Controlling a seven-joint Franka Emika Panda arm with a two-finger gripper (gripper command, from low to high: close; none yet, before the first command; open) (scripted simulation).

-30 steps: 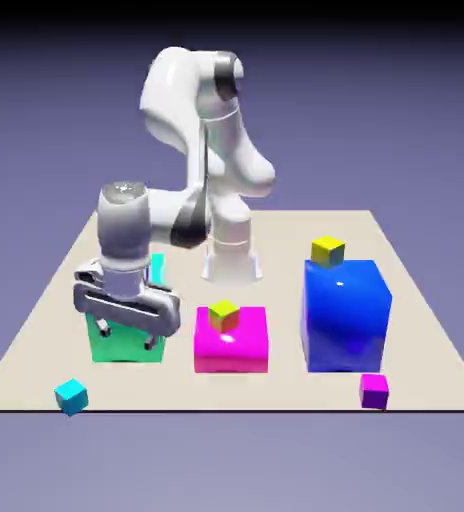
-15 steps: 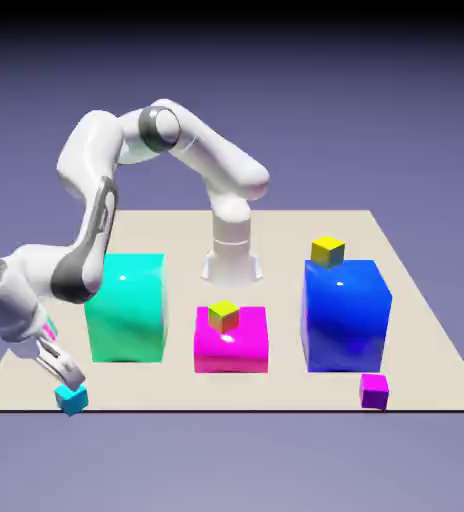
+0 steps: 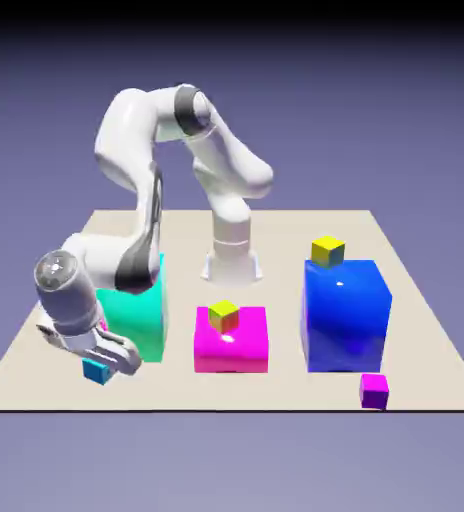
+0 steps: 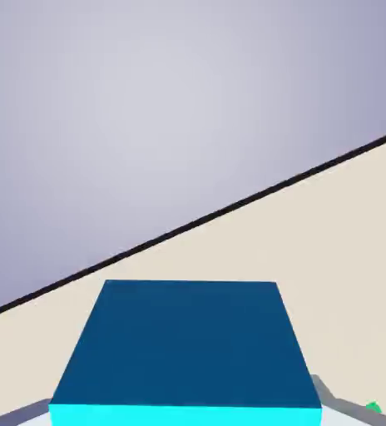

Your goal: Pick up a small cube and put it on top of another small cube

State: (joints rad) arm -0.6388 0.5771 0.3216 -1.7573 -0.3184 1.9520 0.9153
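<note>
In the exterior view, the arm [image 3: 116, 262] and gripper [image 3: 98, 362] hide part of the big teal-green block [image 3: 141, 315] at eight o'clock. The hand also hides the top of the small cyan-blue cube [image 3: 96, 371]. In the hand view, the bottom edge cuts off that cube at six o'clock, and it hides most of the finger tips. Between four and five o'clock, a green speck [image 4: 373, 407] is too tiny to name.

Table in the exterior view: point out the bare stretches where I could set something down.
Bare tabletop shows along the near edge, between the held cyan-blue cube and the purple cube, and between the magenta block and blue block. Crowded: around the gripper and green block.
</note>
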